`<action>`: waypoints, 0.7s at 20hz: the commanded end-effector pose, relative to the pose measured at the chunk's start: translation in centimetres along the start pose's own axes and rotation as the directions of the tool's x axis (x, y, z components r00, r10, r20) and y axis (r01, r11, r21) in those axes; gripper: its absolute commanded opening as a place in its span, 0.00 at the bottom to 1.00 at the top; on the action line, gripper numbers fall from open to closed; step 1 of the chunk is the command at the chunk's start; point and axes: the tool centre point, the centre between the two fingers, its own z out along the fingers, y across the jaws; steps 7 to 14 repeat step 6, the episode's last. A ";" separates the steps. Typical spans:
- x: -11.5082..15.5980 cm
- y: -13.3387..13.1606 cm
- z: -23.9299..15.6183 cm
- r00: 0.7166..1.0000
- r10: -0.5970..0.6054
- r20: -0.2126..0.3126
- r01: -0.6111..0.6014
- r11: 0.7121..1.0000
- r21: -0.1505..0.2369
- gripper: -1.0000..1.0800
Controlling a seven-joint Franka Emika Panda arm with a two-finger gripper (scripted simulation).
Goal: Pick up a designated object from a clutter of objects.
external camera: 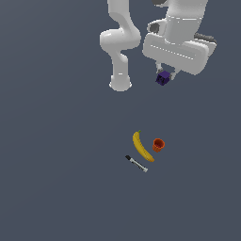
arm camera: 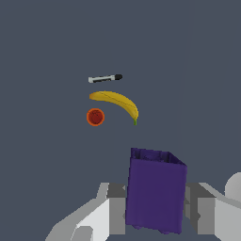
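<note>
Gripper (external camera: pixel 164 75) was clamped on the purple block (external camera: pixel 163 77); jaws stood narrow, one on each side of it, per the wrist view where the block (arm camera: pixel 155 193) sat between the grey fingers (arm camera: pixel 116 209) and filled the gap; it looked like a dark purple box with an open or recessed top edge, slightly tilted; whether it was hollow, could not tell.

Exterior view: block hung under the white hand, up in the air, well clear of the grey floor (external camera: pixel 56 164); arm's base column (external camera: pixel 120 80) stood just to the exterior view's left of the gripper; block was touching nothing but the fingers.

Rest of the clutter lay on the floor well below and apart from the held block, grouped close together; banana (external camera: pixel 142 147) lay flat, curved, green stem tip at one end; orange cup (external camera: pixel 158 145) stood upright just beside the banana on the exterior view's right, not clearly touching it; marker pen (external camera: pixel 136 164) lay flat just beside the banana on its other side, black cap end toward the exterior view's left, a small gap between them.

Wrist view showed the same three from above: pen (arm camera: pixel 104 78), banana (arm camera: pixel 115 102), cup (arm camera: pixel 95 116) with its round mouth facing the camera; banana sat between pen and cup.
</note>
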 end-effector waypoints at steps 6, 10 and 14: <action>-0.2 -0.4 -1.4 1.000 0.001 0.002 -0.001 1.000 -0.002 0.00; -0.2 -0.4 -1.4 1.000 0.001 0.002 -0.001 1.000 -0.002 0.00; -0.2 -0.4 -1.4 1.000 0.001 0.002 -0.001 1.000 -0.002 0.00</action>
